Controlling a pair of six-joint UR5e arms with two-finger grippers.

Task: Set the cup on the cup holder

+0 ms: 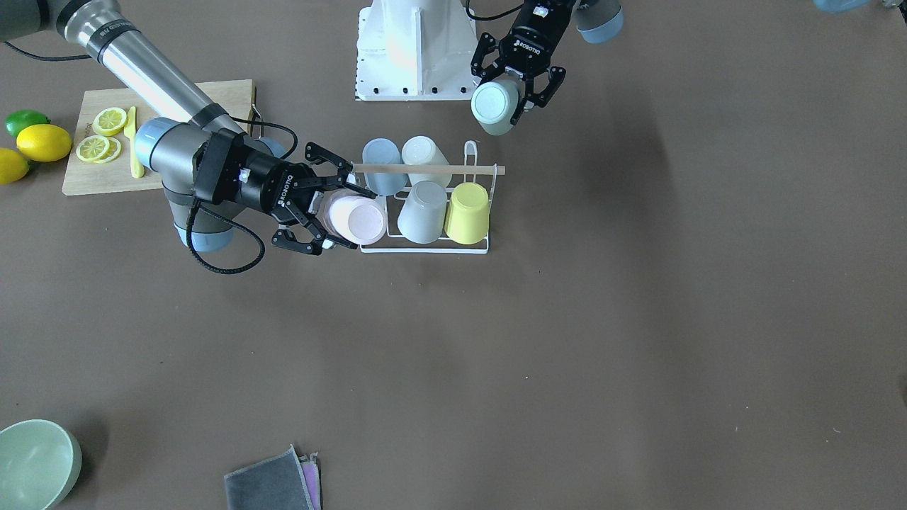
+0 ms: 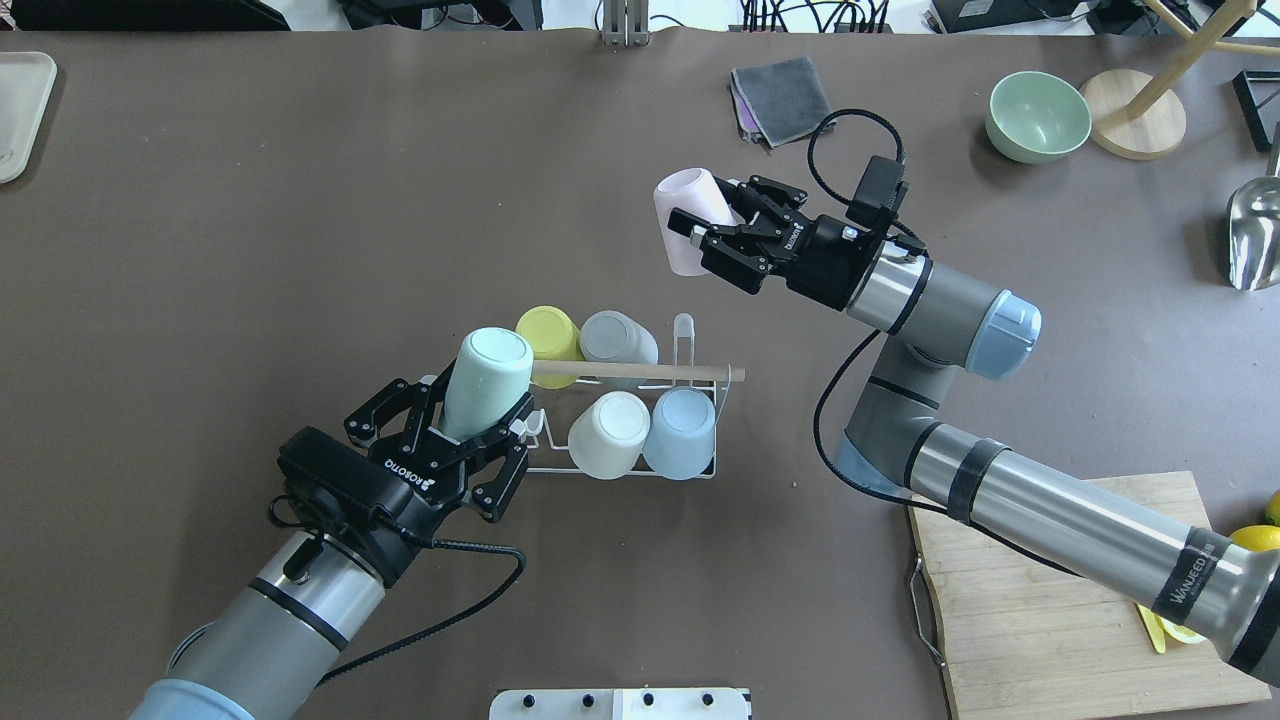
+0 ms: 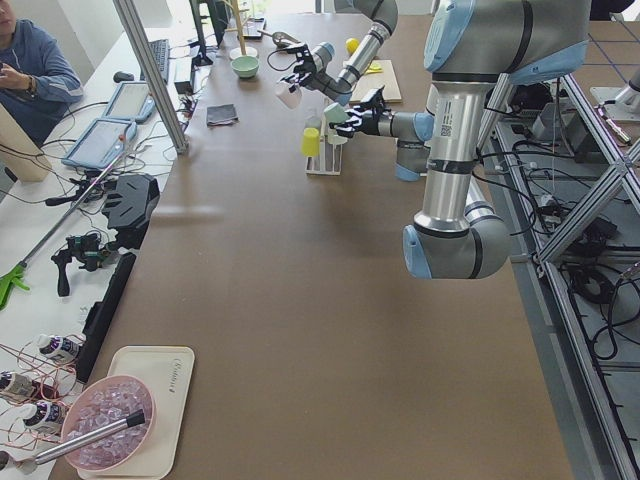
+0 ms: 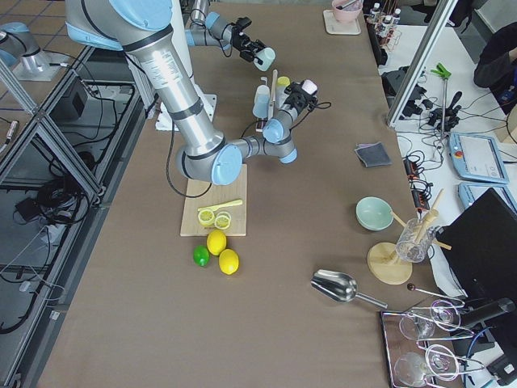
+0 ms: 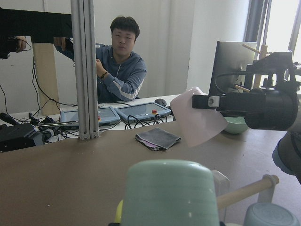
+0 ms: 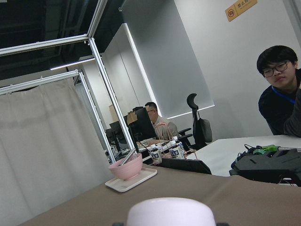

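Centre of the overhead frame: cup holder (image 2: 560, 470) sat on the table with four of six places filled. Yellow cup (image 2: 545, 330) and grey cup (image 2: 620, 338) were on the upper row, white cup (image 2: 608, 432) and blue cup (image 2: 682, 428) on the lower row, all mouth-down over prongs. Free places looked to be lower row left end and upper row right end, where a bare wire loop (image 2: 683, 335) stood.

Left gripper (image 2: 482, 410), coming in from lower left, was clamped on the mint cup (image 2: 492, 375) near its rim, base up and tilted toward the wooden rod (image 2: 640, 372). The cup hung at the holder's left end and overlapped the rod tip in that view; I couldn't tell if they touched. Inverted hold makes sense: the mouth has to drop over a prong. Coming in from the end probably keeps the fingers off the rod and the neighbouring cups.

Right gripper (image 2: 712, 210), upper right of centre, was clamped on the pink cup (image 2: 680, 235), raised and apart from the holder. It was still moving, carrying the cup along.

Readable text: "ROBOTIQ" on both gripper bodies. The black band (image 2: 1190, 585) on the right forearm had white lettering, not reliably legible. The orange sign (image 6: 240, 9) at upper right of the right wrist view had characters too small to read.
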